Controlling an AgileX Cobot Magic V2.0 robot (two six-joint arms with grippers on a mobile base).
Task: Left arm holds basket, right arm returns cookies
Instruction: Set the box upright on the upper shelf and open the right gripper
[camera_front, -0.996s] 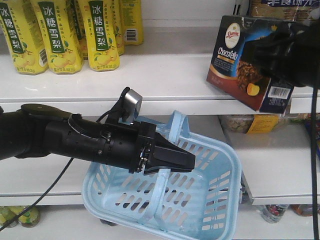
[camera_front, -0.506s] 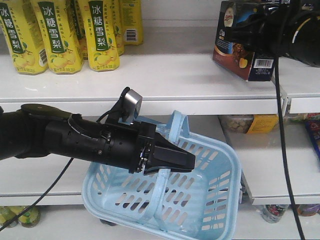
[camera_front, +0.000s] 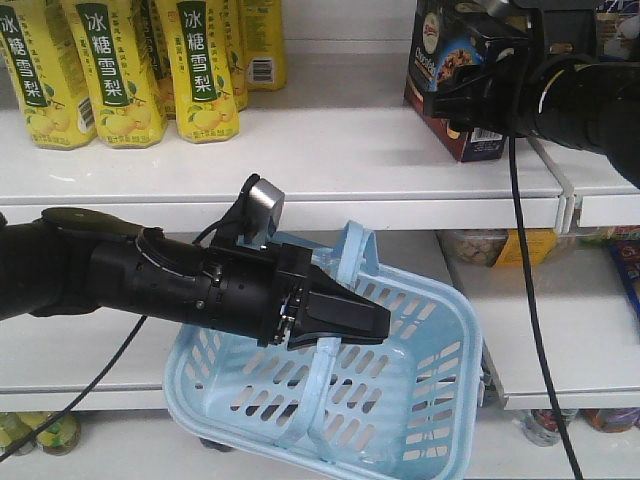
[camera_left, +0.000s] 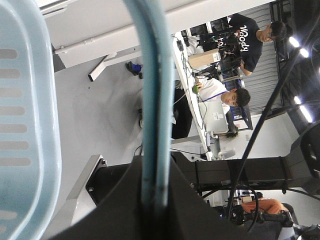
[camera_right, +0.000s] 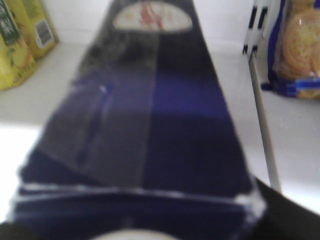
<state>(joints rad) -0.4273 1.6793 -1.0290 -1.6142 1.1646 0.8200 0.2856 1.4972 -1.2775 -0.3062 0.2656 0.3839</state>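
My left arm (camera_front: 120, 275) reaches in from the left. Its gripper (camera_front: 372, 322) is shut on the two flat handles (camera_left: 155, 100) of the light blue basket (camera_front: 420, 400), which hangs tilted below it in front of the lower shelves. At the top right, my right arm (camera_front: 590, 105) stretches over the top shelf. The right gripper (camera_front: 468, 95) is shut on the cookies (camera_front: 440, 55), a dark navy and maroon box held just above or on the shelf board. In the right wrist view the navy box (camera_right: 160, 125) fills the frame, pointing toward the shelf's back.
Yellow drink cartons (camera_front: 120, 70) stand at the left of the white top shelf (camera_front: 330, 150). A white divider rail (camera_front: 562, 195) runs just right of the box. A clear pack of pale crackers (camera_right: 300, 50) lies beyond it. Another pack (camera_front: 500, 247) sits one shelf down.
My right arm has carried the cookie box down and left, farther in over the top shelf, turning it end-on. Left arm and basket stayed still.
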